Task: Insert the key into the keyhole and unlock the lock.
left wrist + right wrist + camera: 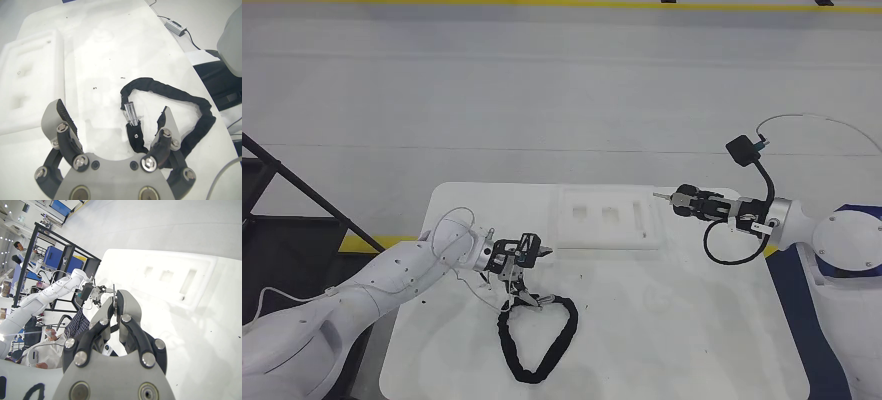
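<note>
The lock is a black fabric-covered chain loop (pixel 537 340) lying on the white table, with a chrome cylinder (pixel 131 113) at its joint. My left gripper (pixel 111 106) hovers open just over that joint, one finger on each side of the cylinder and not touching it; from above it (pixel 519 285) sits at the loop's far-left end. My right gripper (pixel 670 197) is held above the table's far right, shut on a small flat key (pixel 114 300) whose tip (pixel 658 195) points left toward the foam tray.
A white foam tray (pixel 607 218) with rectangular recesses lies at the table's far middle, between the two arms. The table edge (pixel 189 56) runs close beside the chain loop. A black metal frame (pixel 302 200) stands off the table to the left.
</note>
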Tool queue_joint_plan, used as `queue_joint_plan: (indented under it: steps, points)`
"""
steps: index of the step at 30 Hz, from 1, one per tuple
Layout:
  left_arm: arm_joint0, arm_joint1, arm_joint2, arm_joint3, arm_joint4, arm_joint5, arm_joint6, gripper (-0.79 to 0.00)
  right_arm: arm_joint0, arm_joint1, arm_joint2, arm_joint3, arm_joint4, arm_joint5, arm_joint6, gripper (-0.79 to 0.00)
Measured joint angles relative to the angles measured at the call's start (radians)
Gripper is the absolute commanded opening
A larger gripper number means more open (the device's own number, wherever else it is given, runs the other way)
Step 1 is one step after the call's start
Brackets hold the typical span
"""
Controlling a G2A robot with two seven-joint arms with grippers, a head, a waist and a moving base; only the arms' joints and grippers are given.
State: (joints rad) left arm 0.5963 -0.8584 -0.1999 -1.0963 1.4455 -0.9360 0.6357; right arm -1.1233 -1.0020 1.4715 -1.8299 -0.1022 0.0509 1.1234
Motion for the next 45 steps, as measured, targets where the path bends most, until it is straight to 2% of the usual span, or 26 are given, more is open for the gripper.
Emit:
queue_joint_plan:
  steps: [8, 13, 19, 29, 31, 32, 33, 36, 38, 40, 41, 45]
  points:
    - [0.147, 0.075, -0.050, -0.073, 0.012, 0.185, 0.051, 0.000, 0.000, 0.000, 0.000, 0.000, 0.000, 0.000, 0.000, -0.785]
    - [0.206, 0.100, -0.068, -0.110, 0.057, 0.265, 0.059, 0.000, 0.000, 0.000, 0.000, 0.000, 0.000, 0.000, 0.000, -0.785]
    - [0.237, 0.090, -0.081, -0.100, 0.059, 0.281, 0.027, 0.000, 0.000, 0.000, 0.000, 0.000, 0.000, 0.000, 0.000, -0.785]
    - [0.251, 0.048, -0.095, -0.059, 0.075, 0.294, -0.023, 0.000, 0.000, 0.000, 0.000, 0.000, 0.000, 0.000, 0.000, -0.785]
    - [0.253, 0.041, -0.098, -0.052, 0.083, 0.301, -0.019, -0.132, 0.000, 0.000, 0.000, 0.000, 0.000, 0.000, 0.000, -0.785]
    - [0.254, 0.038, -0.100, -0.047, 0.088, 0.304, -0.015, -0.256, 0.000, 0.000, 0.000, 0.000, 0.000, 0.000, 0.000, -0.785]
    - [0.255, 0.035, -0.102, -0.044, 0.091, 0.305, -0.012, -0.416, 0.000, 0.000, 0.000, 0.000, 0.000, 0.000, 0.000, -0.785]
    - [0.258, 0.028, -0.106, -0.033, 0.104, 0.301, -0.005, -0.446, 0.000, 0.000, 0.000, 0.000, 0.000, 0.000, 0.000, -0.785]
    - [0.260, 0.023, -0.110, -0.026, 0.113, 0.302, -0.004, -0.560, 0.000, 0.000, 0.000, 0.000, 0.000, 0.000, 0.000, -0.785]
    - [0.262, 0.019, -0.114, -0.019, 0.116, 0.303, -0.002, -0.739, 0.000, 0.000, 0.000, 0.000, 0.000, 0.000, 0.000, -0.785]
    - [0.263, 0.017, -0.118, -0.015, 0.118, 0.303, 0.000, -0.785, 0.000, 0.000, 0.000, 0.000, 0.000, 0.000, 0.000, -0.785]
    - [0.265, 0.010, -0.128, -0.001, 0.120, 0.296, 0.003, -0.785, 0.000, 0.000, 0.000, 0.000, 0.000, 0.000, 0.000, -0.785]
